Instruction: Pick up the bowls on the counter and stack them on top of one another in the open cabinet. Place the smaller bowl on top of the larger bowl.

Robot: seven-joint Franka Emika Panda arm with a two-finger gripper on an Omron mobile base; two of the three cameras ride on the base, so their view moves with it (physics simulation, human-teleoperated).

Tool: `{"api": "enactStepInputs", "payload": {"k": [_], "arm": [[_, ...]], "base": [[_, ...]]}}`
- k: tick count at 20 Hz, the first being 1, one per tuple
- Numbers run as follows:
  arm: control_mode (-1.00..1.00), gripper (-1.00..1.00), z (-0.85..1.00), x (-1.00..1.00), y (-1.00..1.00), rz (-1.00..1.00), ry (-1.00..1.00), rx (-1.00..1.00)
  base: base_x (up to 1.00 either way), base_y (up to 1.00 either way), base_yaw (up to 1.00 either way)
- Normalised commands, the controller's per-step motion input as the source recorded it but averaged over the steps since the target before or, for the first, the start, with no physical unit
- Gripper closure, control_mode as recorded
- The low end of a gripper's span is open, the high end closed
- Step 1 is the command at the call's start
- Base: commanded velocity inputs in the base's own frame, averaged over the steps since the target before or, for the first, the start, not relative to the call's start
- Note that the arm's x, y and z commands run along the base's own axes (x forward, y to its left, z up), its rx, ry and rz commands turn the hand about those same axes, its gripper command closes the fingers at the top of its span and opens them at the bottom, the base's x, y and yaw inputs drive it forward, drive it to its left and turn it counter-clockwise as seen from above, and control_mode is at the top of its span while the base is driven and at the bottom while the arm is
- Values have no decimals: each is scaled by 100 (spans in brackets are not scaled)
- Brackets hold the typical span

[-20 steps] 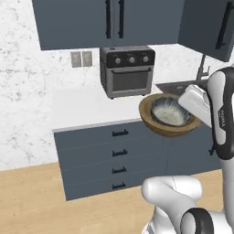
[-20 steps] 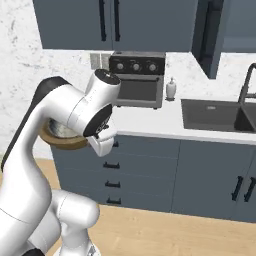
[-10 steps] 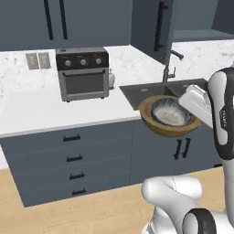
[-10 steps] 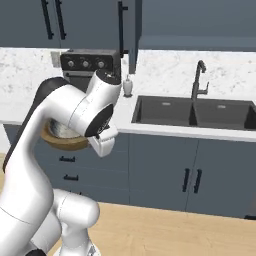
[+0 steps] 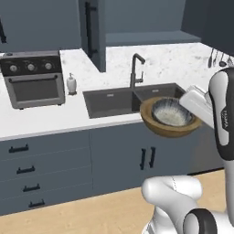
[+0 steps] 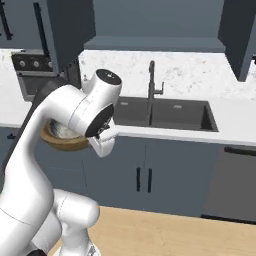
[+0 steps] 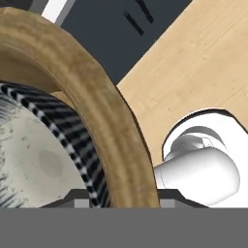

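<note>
Both bowls are up in the air, stacked and riding on the arm in front of the sink

The small dark grey bowl with the pale speckled inside (image 5: 171, 113) sits nested in the wide brown wooden-looking bowl with the tan rim (image 5: 157, 125), and the pair hangs clear of the white marble-like surface (image 5: 50, 119), just out past its front edge by the dark double sink (image 5: 114, 101) and its black tap (image 5: 136, 69). The pincer (image 7: 118, 203) has the brown bowl's rim between its tips, jaws part-open and clamped on that rim. Above the sink stands the dark slate-blue wall cabinet (image 5: 141, 20), its door with the long black bar handle (image 5: 93, 32) swung out. Off to the left sit a soap bottle (image 5: 71, 84) and a grey countertop oven (image 5: 33, 78)
</note>
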Motion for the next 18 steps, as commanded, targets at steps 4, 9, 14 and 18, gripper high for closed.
{"api": "enactStepInputs", "payload": {"k": [4,9,14,18], "arm": [[100,100,0,0,0,0,0,0],[100,100,0,0,0,0,0,0],[100,100,0,0,0,0,0,0],[100,100,0,0,0,0,0,0]], "base": [[96,-90,9],[99,-23,5],[100,-1,0],[88,-13,3]]}}
